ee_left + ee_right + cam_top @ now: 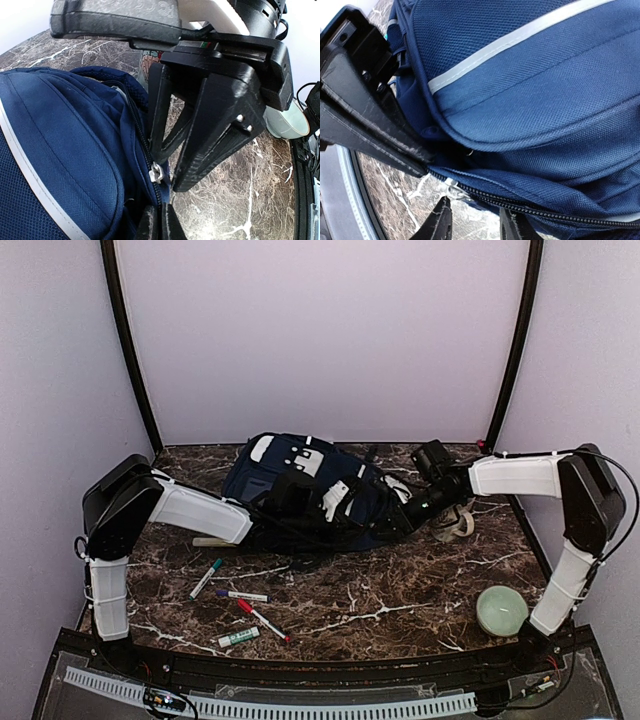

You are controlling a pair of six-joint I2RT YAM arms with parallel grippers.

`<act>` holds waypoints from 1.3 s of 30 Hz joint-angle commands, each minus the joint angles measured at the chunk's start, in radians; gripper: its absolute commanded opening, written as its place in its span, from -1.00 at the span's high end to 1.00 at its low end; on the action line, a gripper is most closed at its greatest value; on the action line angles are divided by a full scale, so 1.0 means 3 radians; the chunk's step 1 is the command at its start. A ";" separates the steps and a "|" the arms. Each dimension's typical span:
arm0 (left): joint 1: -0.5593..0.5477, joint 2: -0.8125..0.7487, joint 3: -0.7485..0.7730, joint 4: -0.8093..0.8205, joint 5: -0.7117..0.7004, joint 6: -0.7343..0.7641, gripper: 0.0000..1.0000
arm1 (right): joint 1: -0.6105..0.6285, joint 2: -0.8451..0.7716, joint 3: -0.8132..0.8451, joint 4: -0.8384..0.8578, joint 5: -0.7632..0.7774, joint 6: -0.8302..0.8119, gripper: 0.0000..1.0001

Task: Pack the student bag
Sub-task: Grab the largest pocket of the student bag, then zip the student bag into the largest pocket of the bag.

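Note:
The student bag [300, 485], navy blue with pale stripes and a white patch, lies at the back middle of the marble table. My left gripper [160, 222] is shut, pinching the bag's fabric edge beside the zip, just below the silver zip slider [156, 172]. My right gripper [476, 225] stands open at the same zip line, with the metal zip pull [451, 185] just above the gap between its fingers. In the top view both grippers meet at the bag's near right edge, the left gripper [362, 522] and the right gripper [398, 522].
Several markers [243, 595] lie loose on the table in front of the left arm. A pale green bowl [501, 610] sits at the front right by the right arm's base. A beige strap-like item [462, 523] lies right of the bag.

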 commanded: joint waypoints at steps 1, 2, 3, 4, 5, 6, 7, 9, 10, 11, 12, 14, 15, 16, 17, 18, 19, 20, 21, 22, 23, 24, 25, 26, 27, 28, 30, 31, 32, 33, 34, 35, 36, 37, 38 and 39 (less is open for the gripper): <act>-0.0016 -0.0272 0.0028 0.0273 0.0042 -0.0031 1.00 | 0.0052 0.0104 0.0033 0.0345 -0.0173 0.0123 0.39; -0.0016 -0.0272 0.0033 0.0273 0.0039 -0.0031 1.00 | 0.0073 0.0101 0.0028 0.0358 -0.0183 0.0124 0.44; -0.0016 -0.0272 0.0030 0.0272 0.0034 -0.0029 1.00 | 0.0099 0.0098 0.0020 0.0373 -0.0187 0.0120 0.48; -0.0016 -0.0272 0.0033 0.0273 0.0032 -0.0025 1.00 | 0.0119 0.0092 0.0010 0.0382 -0.0183 0.0119 0.52; -0.0016 -0.0272 0.0034 0.0273 0.0027 -0.0026 1.00 | 0.0131 0.0087 -0.0001 0.0397 -0.0185 0.0123 0.56; -0.0016 -0.0267 0.0039 0.0273 0.0022 -0.0026 1.00 | 0.0139 0.0086 -0.0008 0.0400 -0.0184 0.0128 0.61; -0.0016 -0.0267 0.0037 0.0271 0.0021 -0.0025 1.00 | 0.0144 0.0079 -0.0015 0.0413 -0.0173 0.0139 0.71; -0.0016 -0.0262 0.0039 0.0273 0.0012 -0.0022 1.00 | 0.0141 0.0073 -0.0015 0.0411 -0.0114 0.0168 0.83; -0.0016 -0.0262 0.0039 0.0270 0.0008 -0.0023 1.00 | 0.0142 0.0062 -0.0006 0.0396 -0.0066 0.0182 0.88; -0.0016 -0.0264 0.0038 0.0257 0.0002 -0.0021 1.00 | 0.0144 0.0049 0.0008 0.0363 -0.0026 0.0189 0.92; -0.0016 -0.0266 0.0033 0.0239 -0.0003 -0.0013 1.00 | 0.0141 0.0035 0.0015 0.0319 0.0017 0.0190 0.95; -0.0016 -0.0287 0.0014 0.0199 -0.0025 0.0020 1.00 | 0.0131 -0.0022 0.0017 0.0225 0.0114 0.0172 1.00; -0.0016 -0.0299 -0.0005 0.0186 -0.0039 0.0038 1.00 | 0.0128 -0.0057 0.0013 0.0169 0.0177 0.0151 1.00; -0.0019 -0.0317 -0.0023 0.0164 -0.0062 0.0060 1.00 | 0.0121 -0.0089 0.0016 0.0105 0.0230 0.0120 1.00; -0.0017 -0.0333 -0.0040 0.0135 -0.0076 0.0091 1.00 | 0.0105 -0.0109 0.0020 0.0039 0.0283 0.0088 1.00; -0.0017 -0.0349 -0.0051 0.0100 -0.0096 0.0128 1.00 | 0.0085 -0.0122 0.0028 -0.0032 0.0322 0.0058 1.00; -0.0016 -0.0369 -0.0063 0.0069 -0.0112 0.0163 1.00 | 0.0049 -0.0124 0.0042 -0.0108 0.0356 0.0020 1.00; -0.0016 -0.0384 -0.0071 0.0032 -0.0134 0.0198 1.00 | 0.0022 -0.0121 0.0062 -0.0180 0.0377 -0.0007 1.00; -0.0016 -0.0400 -0.0083 0.0006 -0.0148 0.0228 1.00 | -0.0004 -0.0111 0.0074 -0.0247 0.0399 -0.0028 1.00; -0.0016 -0.0415 -0.0098 -0.0019 -0.0166 0.0260 1.00 | -0.0031 -0.0107 0.0077 -0.0299 0.0418 -0.0039 1.00; -0.0016 -0.0432 -0.0114 -0.0044 -0.0187 0.0291 1.00 | -0.0058 -0.0105 0.0078 -0.0346 0.0439 -0.0055 1.00; -0.0016 -0.0453 -0.0126 -0.0081 -0.0208 0.0326 1.00 | -0.0085 -0.0104 0.0078 -0.0381 0.0460 -0.0066 1.00; -0.0016 -0.0475 -0.0147 -0.0121 -0.0240 0.0368 1.00 | -0.0111 -0.0104 0.0078 -0.0438 0.0496 -0.0085 1.00; -0.0016 -0.0499 -0.0166 -0.0166 -0.0273 0.0411 1.00 | -0.0134 -0.0098 0.0078 -0.0494 0.0530 -0.0112 1.00; -0.0016 -0.0524 -0.0192 -0.0223 -0.0310 0.0471 1.00 | -0.0163 -0.0088 0.0078 -0.0557 0.0570 -0.0144 1.00; -0.0016 -0.0552 -0.0218 -0.0284 -0.0357 0.0537 1.00 | -0.0188 -0.0063 0.0168 -0.0641 0.0627 -0.0184 1.00; -0.0016 -0.0619 -0.0296 -0.0406 -0.0443 0.0694 1.00 | -0.0238 0.0005 0.0307 -0.0825 0.0715 -0.0294 1.00; -0.0018 -0.0661 -0.0347 -0.0435 -0.0481 0.0748 1.00 | -0.0262 0.0044 0.0358 -0.0903 0.0750 -0.0345 1.00; -0.0020 -0.0712 -0.0408 -0.0461 -0.0531 0.0813 1.00 | -0.0287 0.0077 0.0401 -0.0958 0.0787 -0.0395 1.00; -0.0020 -0.0762 -0.0464 -0.0492 -0.0562 0.0879 1.00 | -0.0307 0.0117 0.0455 -0.1007 0.0834 -0.0443 1.00; -0.0021 -0.0820 -0.0512 -0.0518 -0.0593 0.0945 1.00 | -0.0318 0.0161 0.0514 -0.1056 0.0876 -0.0493 1.00; -0.0022 -0.0879 -0.0565 -0.0550 -0.0617 0.1016 1.00 | -0.0324 0.0210 0.0579 -0.1099 0.0939 -0.0538 1.00; -0.0022 -0.0938 -0.0621 -0.0576 -0.0655 0.1080 1.00 | -0.0325 0.0262 0.0654 -0.1145 0.0987 -0.0601 1.00; -0.0022 -0.1000 -0.0679 -0.0604 -0.0692 0.1137 1.00 | -0.0325 0.0317 0.0735 -0.1195 0.1036 -0.0653 1.00; -0.0022 -0.1081 -0.0730 -0.0649 -0.0737 0.1188 1.00 | -0.0325 0.0382 0.0837 -0.1249 0.1098 -0.0695 1.00; -0.0022 -0.1139 -0.0771 -0.0696 -0.0781 0.1234 1.00 | -0.0324 0.0444 0.0932 -0.1304 0.1150 -0.0742 1.00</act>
